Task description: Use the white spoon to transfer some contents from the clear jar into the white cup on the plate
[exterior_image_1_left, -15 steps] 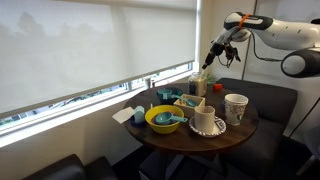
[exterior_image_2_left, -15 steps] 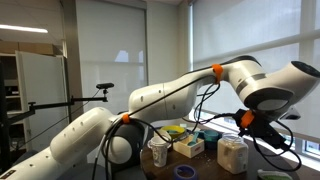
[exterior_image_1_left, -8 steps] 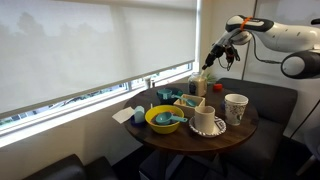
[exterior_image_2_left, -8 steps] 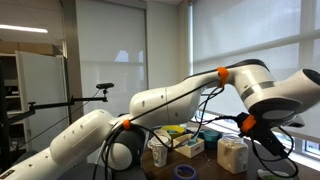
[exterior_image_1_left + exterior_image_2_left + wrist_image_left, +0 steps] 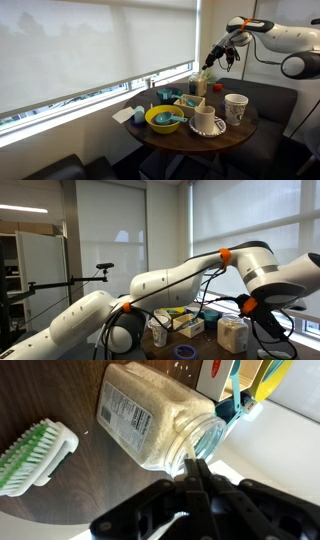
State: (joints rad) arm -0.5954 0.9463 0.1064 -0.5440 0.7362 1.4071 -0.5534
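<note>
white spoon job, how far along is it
Done: the white spoon looks picked up, a thin pale handle pinched in the shut gripper. In hand: the gripper hangs right over the open mouth of the clear jar, so this is the scooping stage. Left: carrying a spoonful to the white cup on the plate. Whether the cup holds anything yet can't be seen.

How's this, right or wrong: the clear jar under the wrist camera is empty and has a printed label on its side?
Wrong in one respect: the clear jar is not empty. The wrist view shows pale, grainy contents inside it. The rest holds: it does have a printed label on its side.
</note>
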